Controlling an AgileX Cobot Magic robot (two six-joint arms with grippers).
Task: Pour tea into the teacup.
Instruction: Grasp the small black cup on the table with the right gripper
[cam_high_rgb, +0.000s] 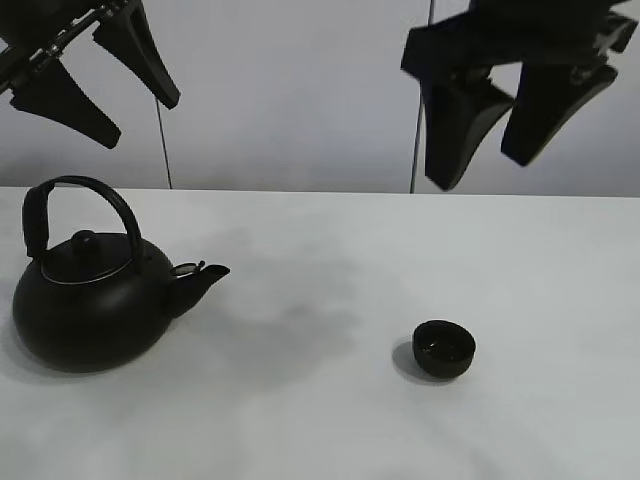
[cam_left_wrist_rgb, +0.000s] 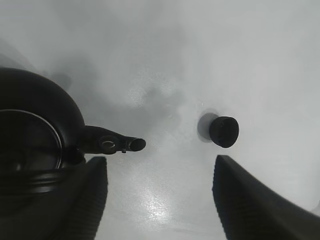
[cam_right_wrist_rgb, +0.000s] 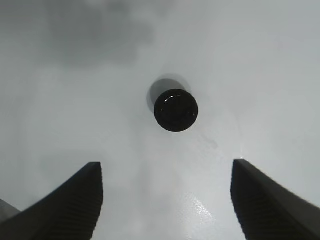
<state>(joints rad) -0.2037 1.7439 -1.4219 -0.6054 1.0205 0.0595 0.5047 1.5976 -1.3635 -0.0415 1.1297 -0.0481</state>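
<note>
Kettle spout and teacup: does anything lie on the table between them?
No. Between the kettle spout and the teacup is only bare white table, as the exterior high and left wrist views show.

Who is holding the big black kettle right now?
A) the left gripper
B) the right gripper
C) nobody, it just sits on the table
C: the kettle stands by itself on the table, while the left gripper and the right gripper both hang open high above the table, touching nothing.
</note>
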